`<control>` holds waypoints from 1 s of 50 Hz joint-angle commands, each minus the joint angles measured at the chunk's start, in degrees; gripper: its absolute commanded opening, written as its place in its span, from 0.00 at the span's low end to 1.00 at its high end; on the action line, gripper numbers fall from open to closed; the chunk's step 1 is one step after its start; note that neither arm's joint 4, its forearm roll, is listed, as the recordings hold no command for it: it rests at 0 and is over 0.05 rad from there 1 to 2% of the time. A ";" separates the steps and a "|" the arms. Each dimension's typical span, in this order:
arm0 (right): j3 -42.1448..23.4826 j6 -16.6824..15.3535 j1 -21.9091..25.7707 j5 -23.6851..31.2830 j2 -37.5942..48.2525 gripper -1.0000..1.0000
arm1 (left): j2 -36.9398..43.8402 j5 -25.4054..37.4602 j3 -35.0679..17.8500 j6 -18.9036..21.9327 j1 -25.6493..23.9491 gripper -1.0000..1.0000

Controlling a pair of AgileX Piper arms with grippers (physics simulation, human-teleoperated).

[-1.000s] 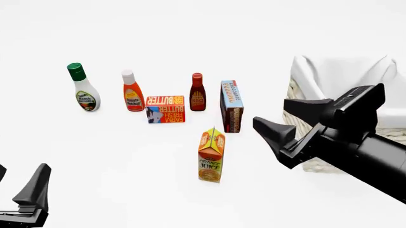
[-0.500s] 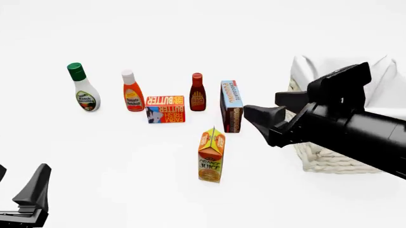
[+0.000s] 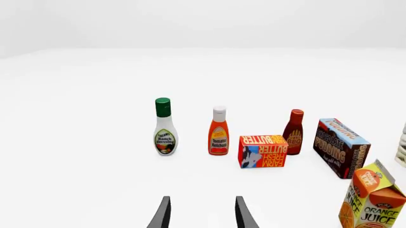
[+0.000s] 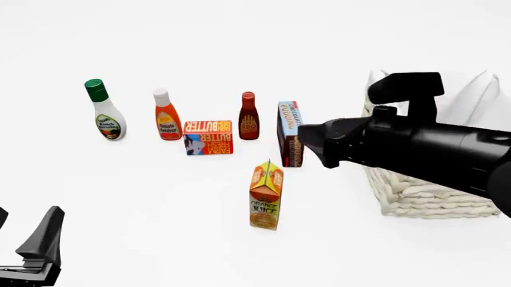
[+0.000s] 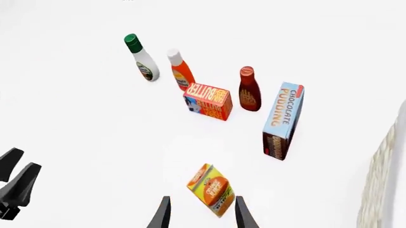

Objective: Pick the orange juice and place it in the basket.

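The tall orange-and-yellow gable-top orange juice carton (image 4: pixel 266 195) stands upright on the white table (image 4: pixel 160 197), alone, nearer to me than the row of other groceries. I take it as landmark.

Around it:
- Brown-and-blue chocolate pudding box (image 4: pixel 291 133), upright on its narrow edge, just behind the carton and slightly right; not touching.
- Dark red-brown sauce bottle (image 4: pixel 248 116) left of the pudding box, behind the carton.
- Flat red "BUTTER" box (image 4: pixel 207 137) behind and left of the carton.
- Orange tomato ketchup bottle with white cap (image 4: pixel 166 115) and white ranch dressing bottle with green cap (image 4: pixel 104 110) farther left, well apart from the carton.
- Large white woven wicker basket with white cloth lining (image 4: pixel 415 194) right of the carton; my right arm crosses in front of much of it.

My right gripper (image 4: pixel 313 143) hangs above and right of the carton, beside the pudding box in the front view. Its wrist view shows both fingertips (image 5: pixel 163 213) spread apart, nothing between them, the carton (image 5: pixel 211 189) below and ahead, between their lines.

My left gripper (image 3: pixel 201 213) sits well left of the carton, fingers parted and empty. Its wrist view gives the carton's (image 3: pixel 373 199) "ORANGE JUICE" face at the frame edge.

The right wrist view alone shows the carton's top from above, and a strip of basket weave (image 5: pixel 381 175).
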 commanded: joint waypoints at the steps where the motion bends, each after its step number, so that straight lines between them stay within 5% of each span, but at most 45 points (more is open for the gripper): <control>1: -1.88 5.04 -0.33 1.14 2.65 1.00 | 0.00 0.00 0.00 0.00 0.01 1.00; 2: -1.44 7.64 -0.32 0.64 2.68 1.00 | -0.01 0.00 0.00 0.00 0.00 1.00; 6: -2.81 6.33 -1.07 1.56 3.93 1.00 | 0.02 -0.01 0.00 0.00 -0.01 1.00; 7: -2.25 8.69 -1.12 1.09 3.83 1.00 | 0.00 0.00 0.00 0.00 0.00 1.00; 9: -3.06 7.50 -2.02 1.72 4.71 1.00 | 0.02 -0.01 0.00 0.00 -0.01 1.00; 10: -2.44 10.14 -1.91 1.04 4.57 1.00 | -0.01 0.00 0.00 0.01 0.00 1.00; 16: -3.26 9.92 -2.24 1.40 5.65 1.00 | 0.01 0.00 0.00 0.01 0.00 1.00; 20: -2.90 13.61 -3.15 0.20 7.76 1.00 | 0.02 0.00 0.00 0.00 0.00 1.00; 31: -4.33 15.67 -4.03 -0.67 11.18 1.00 | -0.02 0.00 0.00 -0.01 0.00 1.00; 34: -3.04 18.96 -4.29 -2.25 12.12 1.00 | 0.00 0.00 0.00 0.00 -0.01 1.00; 50: -2.21 21.21 -3.14 -4.78 15.95 1.00 | 0.00 0.00 0.00 0.00 0.00 1.00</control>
